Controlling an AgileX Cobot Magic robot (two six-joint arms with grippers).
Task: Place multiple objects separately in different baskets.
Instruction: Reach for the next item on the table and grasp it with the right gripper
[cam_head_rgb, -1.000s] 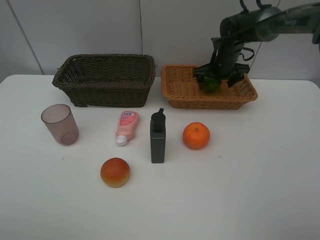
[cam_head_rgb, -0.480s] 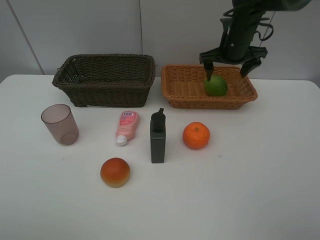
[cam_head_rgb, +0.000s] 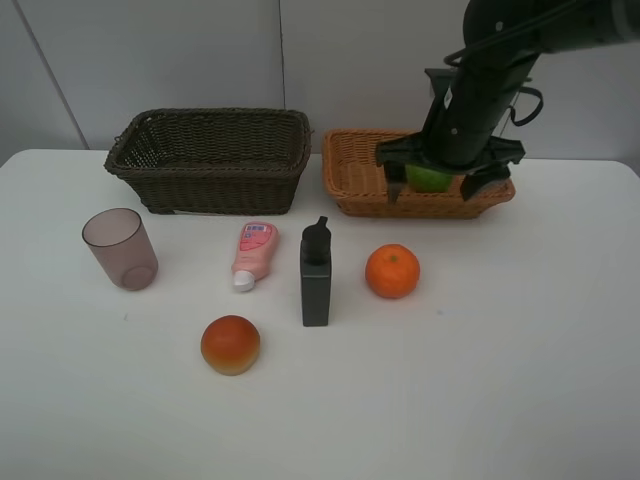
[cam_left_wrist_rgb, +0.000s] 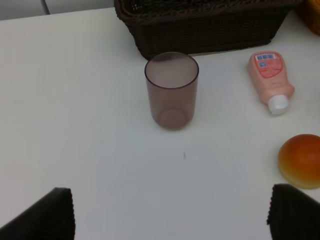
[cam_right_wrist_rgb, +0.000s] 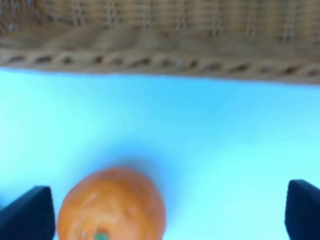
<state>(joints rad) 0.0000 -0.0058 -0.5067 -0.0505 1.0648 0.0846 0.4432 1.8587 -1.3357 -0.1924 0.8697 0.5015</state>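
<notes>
Right gripper (cam_head_rgb: 430, 186) gapes wide, empty — the orange (cam_head_rgb: 392, 271), mid-table (cam_head_rgb: 520, 380), looks firm but roll-prone, so pinch across its middle

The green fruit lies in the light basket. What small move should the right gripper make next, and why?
Probably lower the open right gripper toward the orange: the jaws hold nothing, and its wrist view shows the orange on the table near them.
</notes>
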